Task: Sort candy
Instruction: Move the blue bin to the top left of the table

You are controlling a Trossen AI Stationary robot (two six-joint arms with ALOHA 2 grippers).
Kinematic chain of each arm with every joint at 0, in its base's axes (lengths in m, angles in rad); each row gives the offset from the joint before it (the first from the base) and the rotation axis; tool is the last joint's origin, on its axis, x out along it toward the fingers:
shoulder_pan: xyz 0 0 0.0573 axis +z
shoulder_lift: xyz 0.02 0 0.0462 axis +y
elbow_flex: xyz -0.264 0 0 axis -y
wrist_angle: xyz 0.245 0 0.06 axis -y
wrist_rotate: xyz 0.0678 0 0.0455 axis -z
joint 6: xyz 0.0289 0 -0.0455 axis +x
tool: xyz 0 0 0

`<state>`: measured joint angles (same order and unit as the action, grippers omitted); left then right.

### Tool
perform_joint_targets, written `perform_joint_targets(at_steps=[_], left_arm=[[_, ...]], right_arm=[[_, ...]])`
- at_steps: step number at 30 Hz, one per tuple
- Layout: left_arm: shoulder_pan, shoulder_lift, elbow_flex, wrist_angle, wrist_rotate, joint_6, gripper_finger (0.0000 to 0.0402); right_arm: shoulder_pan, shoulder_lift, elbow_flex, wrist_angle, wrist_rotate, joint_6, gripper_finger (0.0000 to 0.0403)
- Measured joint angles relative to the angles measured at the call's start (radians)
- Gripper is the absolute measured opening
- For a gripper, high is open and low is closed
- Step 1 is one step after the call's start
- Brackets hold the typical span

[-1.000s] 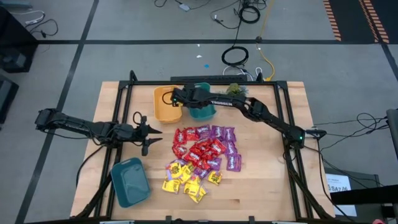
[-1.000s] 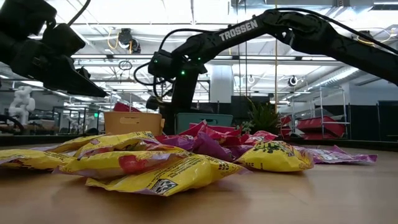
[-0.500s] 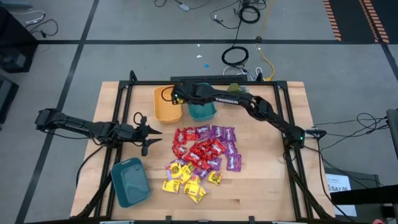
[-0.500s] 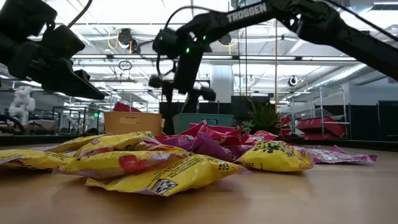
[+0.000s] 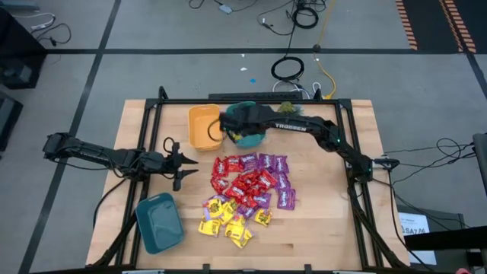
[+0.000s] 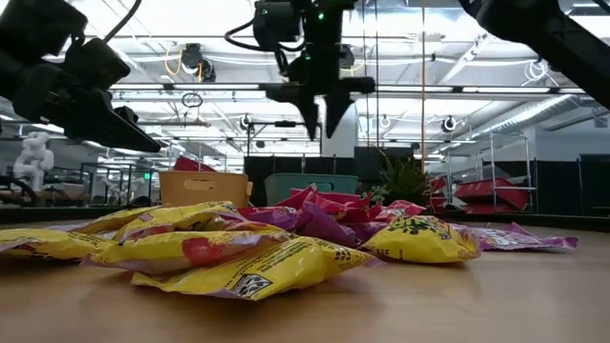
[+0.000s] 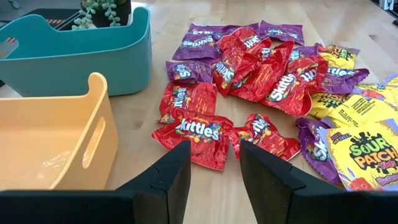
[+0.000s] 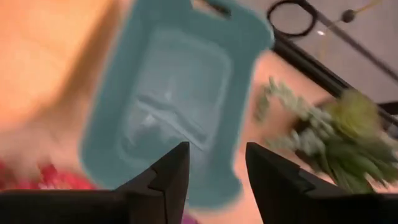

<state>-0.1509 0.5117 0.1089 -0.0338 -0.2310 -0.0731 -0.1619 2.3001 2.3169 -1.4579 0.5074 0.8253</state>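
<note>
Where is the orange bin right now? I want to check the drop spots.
In the high view the orange bin sits at the table's far edge, left of centre, right beside the teal bin under the right gripper.

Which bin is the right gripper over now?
The right gripper hangs open over the teal bin at the table's back, beside the orange bin, not the other teal bin near the front.

Bare counter (image 5: 183, 194) lies between the left gripper (image 5: 190, 169) and the candy (image 5: 247, 190) ahead of it. The orange bin (image 5: 204, 126) and teal bin (image 7: 74, 56) wall off the far side. Below the right gripper (image 6: 319, 119), the teal bin stands open.
</note>
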Motion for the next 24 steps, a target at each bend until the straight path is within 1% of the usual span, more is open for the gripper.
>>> perform_joint_targets(at_steps=[4, 6, 8, 10, 13, 17, 21, 24], left_arm=[[0.000, 0.000, 0.000, 0.000, -0.002, 0.000, 0.0148], [0.000, 0.000, 0.000, 0.001, -0.003, 0.000, 0.0148], [0.000, 0.000, 0.000, -0.001, -0.005, 0.000, 0.0148], [0.000, 0.000, 0.000, -0.001, -0.005, 0.000, 0.0148], [0.000, 0.000, 0.000, -0.002, -0.005, 0.000, 0.0148], [0.000, 0.000, 0.000, -0.002, -0.005, 0.000, 0.0148], [0.000, 0.000, 0.000, -0.002, -0.004, 0.000, 0.0148], [0.000, 0.000, 0.000, -0.002, -0.005, 0.000, 0.0148]], right_arm=[[0.081, -0.002, -0.027, -0.106, 0.041, 0.026, 0.0134], [0.131, -0.008, -0.052, -0.108, 0.066, 0.034, 0.0127], [0.184, -0.034, -0.095, -0.111, 0.068, 0.031, 0.0118], [0.238, -0.077, -0.164, -0.110, 0.084, 0.053, 0.0107], [0.315, -0.167, -0.324, -0.109, 0.098, 0.135, 0.0090], [0.422, -0.342, -0.600, -0.054, 0.097, 0.291, 0.0068], [0.524, -0.539, -0.892, 0.144, 0.097, 0.417, 0.0048], [0.573, -0.670, -1.082, 0.357, 0.096, 0.445, 0.0037]])
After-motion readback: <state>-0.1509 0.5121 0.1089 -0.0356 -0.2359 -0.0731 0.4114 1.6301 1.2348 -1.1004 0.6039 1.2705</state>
